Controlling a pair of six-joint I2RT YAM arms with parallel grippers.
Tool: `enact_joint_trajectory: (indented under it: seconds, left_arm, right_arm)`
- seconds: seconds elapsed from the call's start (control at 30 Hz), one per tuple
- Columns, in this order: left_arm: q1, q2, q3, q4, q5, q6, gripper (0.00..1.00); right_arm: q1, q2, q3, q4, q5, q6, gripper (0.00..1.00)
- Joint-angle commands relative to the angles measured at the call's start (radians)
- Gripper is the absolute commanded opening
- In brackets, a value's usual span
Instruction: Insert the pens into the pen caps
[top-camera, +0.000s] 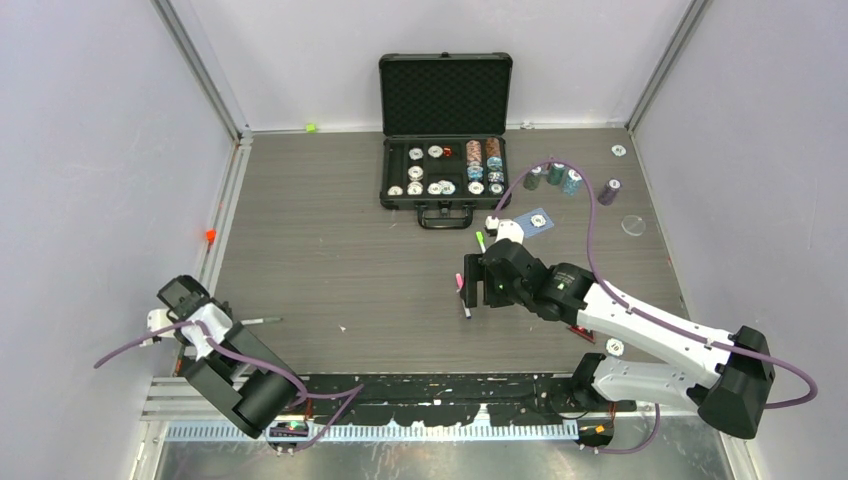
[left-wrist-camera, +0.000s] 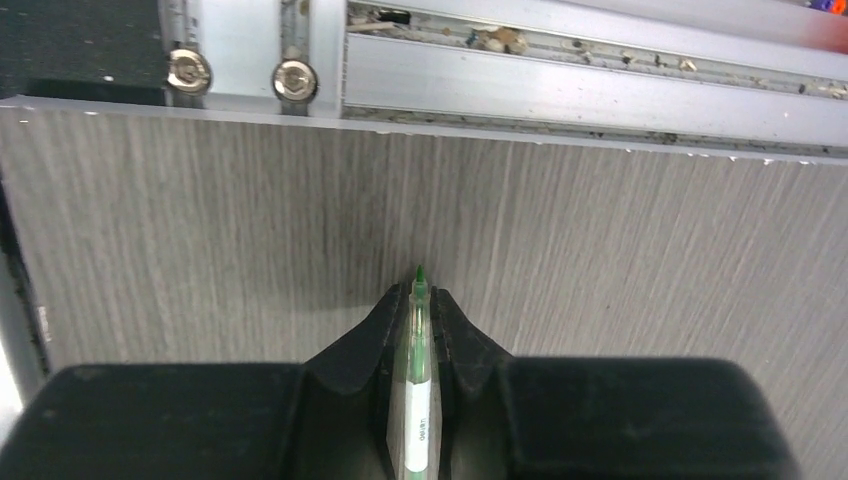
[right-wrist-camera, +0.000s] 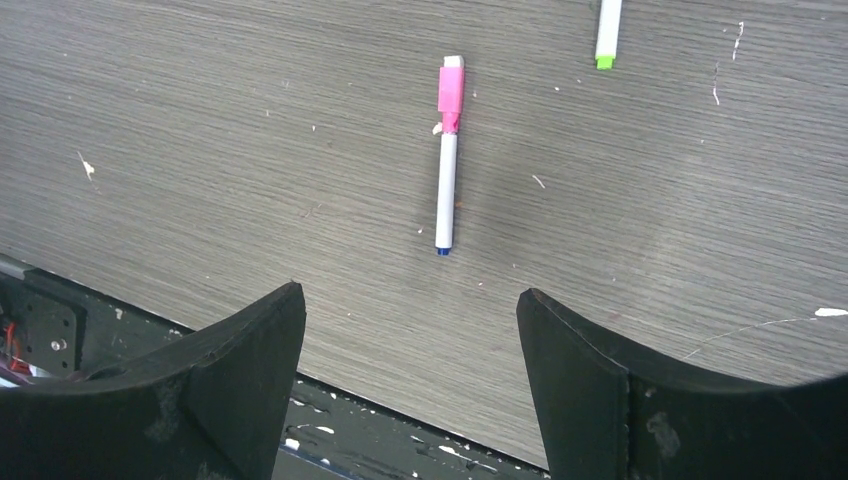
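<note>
The left gripper (left-wrist-camera: 418, 305) was clamped on a green-tipped clear-barrelled pen (left-wrist-camera: 417, 400), not yet capped, over the grey woodgrain counter (left-wrist-camera: 650, 300). The right gripper (right-wrist-camera: 410, 290) stood apart above a white-barrelled pen (right-wrist-camera: 446, 190) lying there, apparently already seated in its pink cap (right-wrist-camera: 451, 90).

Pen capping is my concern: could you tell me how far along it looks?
Done: one white pen wears the pink cap, lying before the open right hand. In hand: the left hand is shut on an uncapped green-tipped pen. Left: capping that pen; a green-ended piece at the right wrist view's edge is cut off, so its state is unclear.
</note>
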Motion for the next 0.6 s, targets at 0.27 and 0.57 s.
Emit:
enact_joint_trajectory:
  seconds: [0.27, 0.57]
  left_arm:
    - [-0.157, 0.033, -0.018, 0.012, 0.091, 0.036, 0.00]
    - [-0.405, 0.109, 0.029, 0.052, 0.055, 0.027, 0.00]
  right_arm:
    - [0.006, -0.033, -0.015, 0.025, 0.047, -0.005, 0.82]
    - [0.006, -0.034, -0.044, 0.084, 0.070, -0.009, 0.82]
